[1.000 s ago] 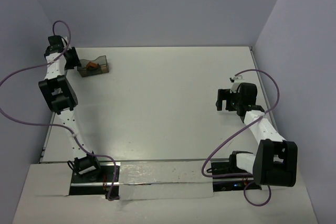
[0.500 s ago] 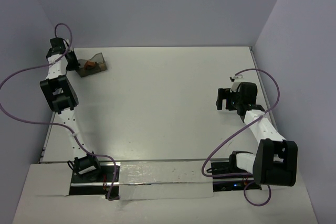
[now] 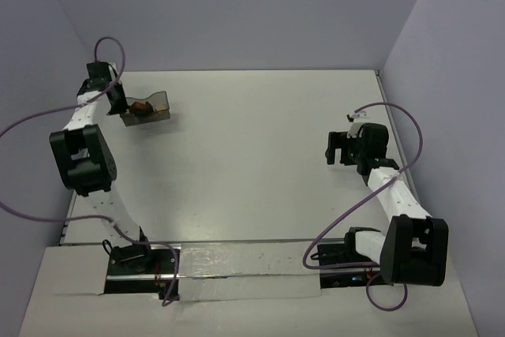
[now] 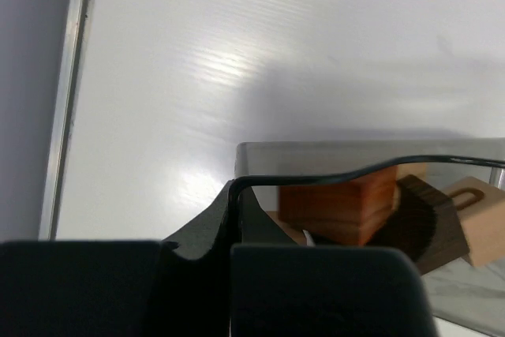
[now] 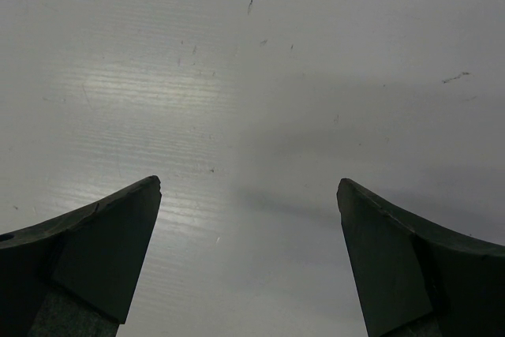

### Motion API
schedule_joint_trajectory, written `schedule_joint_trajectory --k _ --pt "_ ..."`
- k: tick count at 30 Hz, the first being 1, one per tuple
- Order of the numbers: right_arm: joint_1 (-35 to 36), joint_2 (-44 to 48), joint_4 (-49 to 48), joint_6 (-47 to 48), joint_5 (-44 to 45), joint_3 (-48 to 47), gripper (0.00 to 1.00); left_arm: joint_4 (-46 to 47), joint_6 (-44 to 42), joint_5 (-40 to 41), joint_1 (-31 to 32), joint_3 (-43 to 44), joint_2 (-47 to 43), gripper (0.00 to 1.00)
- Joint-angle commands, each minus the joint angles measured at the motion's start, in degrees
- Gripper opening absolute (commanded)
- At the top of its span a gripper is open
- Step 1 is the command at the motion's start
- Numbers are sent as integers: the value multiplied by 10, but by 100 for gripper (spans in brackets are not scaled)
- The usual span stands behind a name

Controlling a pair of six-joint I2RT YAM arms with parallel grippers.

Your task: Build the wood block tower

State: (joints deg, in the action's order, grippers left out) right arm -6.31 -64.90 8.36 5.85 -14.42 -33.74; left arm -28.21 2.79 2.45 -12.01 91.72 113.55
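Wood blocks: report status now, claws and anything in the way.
Left claw shut on grey container wall. Right claw open, holding nothing. Wood blocks inside container, none stacked. Container wall stands around them.

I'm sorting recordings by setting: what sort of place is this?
Probably a robotics lab test cell: a white table boxed in by plain lavender walls, two cabled robot arms bolted at its edge, and a grey container of wooden blocks.

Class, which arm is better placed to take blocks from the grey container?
Left. The left gripper clamps the container holding the blocks; the right gripper hangs open above the table, far off.
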Motion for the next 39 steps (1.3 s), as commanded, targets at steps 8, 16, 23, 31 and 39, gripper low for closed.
schedule_joint_trajectory --k 8,16,23,31,39 --pt "-1 21 -5 5 3 -22 100 158 -69 304 250 -215 -213 0" --pt "-1 22 -5 7 6 -20 100 375 -226 503 404 -337 -222 0" --pt "-1 23 -6 9 11 -19 100 767 -530 613 499 -435 -179 0" --pt "-5 19 -7 -2 22 -27 100 1282 -936 584 568 -507 -51 0" --pt "-13 20 -5 -3 20 -29 100 1347 -981 577 641 -515 -2 0"
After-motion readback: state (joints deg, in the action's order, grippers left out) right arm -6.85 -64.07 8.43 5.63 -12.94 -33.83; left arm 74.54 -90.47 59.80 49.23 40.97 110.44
